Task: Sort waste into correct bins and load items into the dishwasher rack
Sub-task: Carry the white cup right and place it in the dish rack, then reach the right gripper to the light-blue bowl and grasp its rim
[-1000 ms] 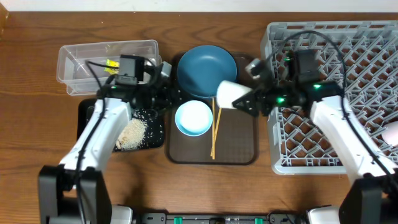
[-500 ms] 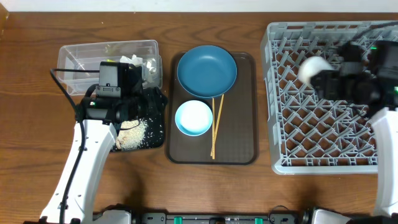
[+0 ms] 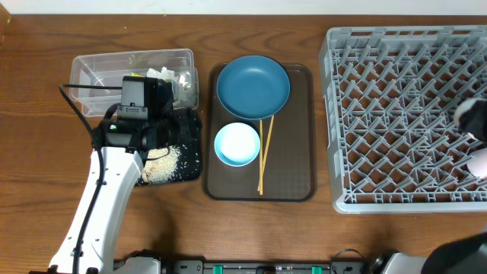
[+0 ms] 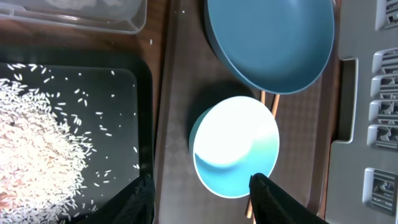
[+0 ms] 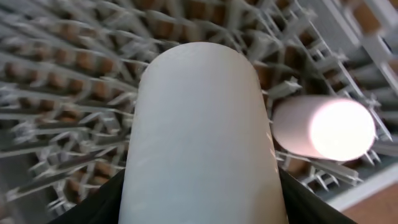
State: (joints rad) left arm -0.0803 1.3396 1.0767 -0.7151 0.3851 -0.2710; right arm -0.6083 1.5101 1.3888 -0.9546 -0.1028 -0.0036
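My right gripper (image 5: 199, 202) is shut on the pale green cup (image 5: 199, 130), held on its side over the grey dishwasher rack (image 5: 62, 93) near its right edge (image 3: 396, 114). The pink cup (image 5: 323, 127) lies in the rack just beside it (image 3: 481, 161). My left gripper (image 4: 202, 199) is open and empty, over the seam between the black tray (image 4: 124, 81) and the brown tray, close to the light-blue bowl (image 4: 236, 146). The dark-blue plate (image 3: 253, 85), the bowl (image 3: 237, 144) and the chopsticks (image 3: 263, 156) lie on the brown tray (image 3: 293, 175).
The clear box (image 3: 99, 65) at the back left holds white tissue (image 3: 179, 80). Rice scraps (image 3: 160, 164) are piled on the black tray (image 3: 190, 152) below my left arm. My right arm (image 3: 473, 118) shows only at the frame's right edge.
My right gripper has carried the pale cup from the brown tray across the rack to its right edge. My left arm pulled back from the tray, then stayed still.
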